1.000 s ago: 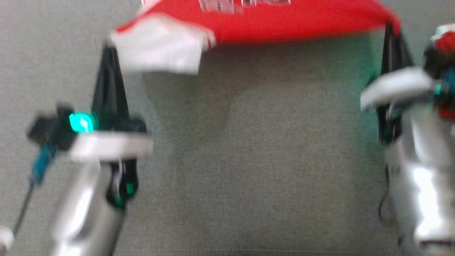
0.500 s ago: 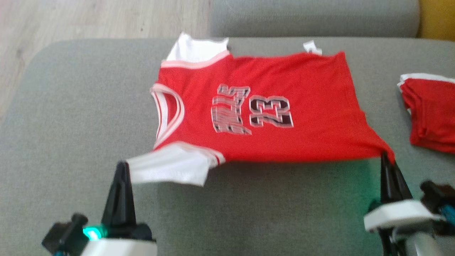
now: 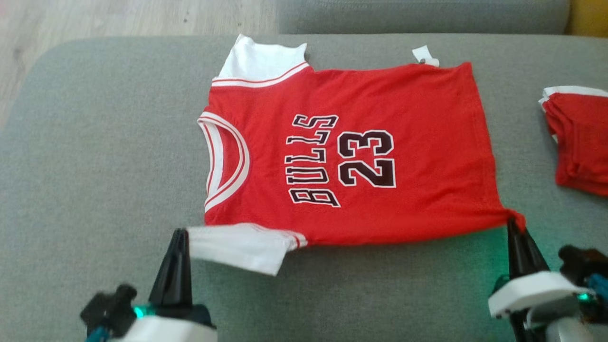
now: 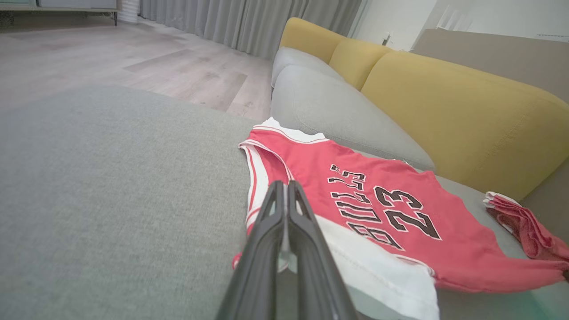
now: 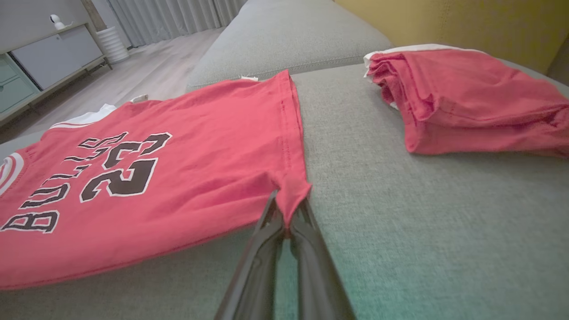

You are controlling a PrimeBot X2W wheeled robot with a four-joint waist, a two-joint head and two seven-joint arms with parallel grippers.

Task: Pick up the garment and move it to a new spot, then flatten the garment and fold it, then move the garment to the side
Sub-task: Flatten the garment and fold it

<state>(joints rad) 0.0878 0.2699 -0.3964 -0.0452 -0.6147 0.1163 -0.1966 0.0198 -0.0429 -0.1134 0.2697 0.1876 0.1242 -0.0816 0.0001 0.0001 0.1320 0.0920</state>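
Left gripper (image 3: 180,235) is clamped on the white sleeve (image 3: 237,244) edge, right gripper (image 3: 515,227) on the hem corner of the jersey (image 3: 361,156), laid face-up on the grey cushion (image 3: 95,166). Both pinches are shallow; cloth could be lost under tension, or the folded red pile (image 3: 577,142) snagged.

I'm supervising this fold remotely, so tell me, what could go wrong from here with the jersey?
The white sleeve in the left gripper looks lifted off the cushion and could land creased. The hem corner is bunched in the right gripper, so a pucker may remain. The folded red pile lies close; dragging might disturb it.
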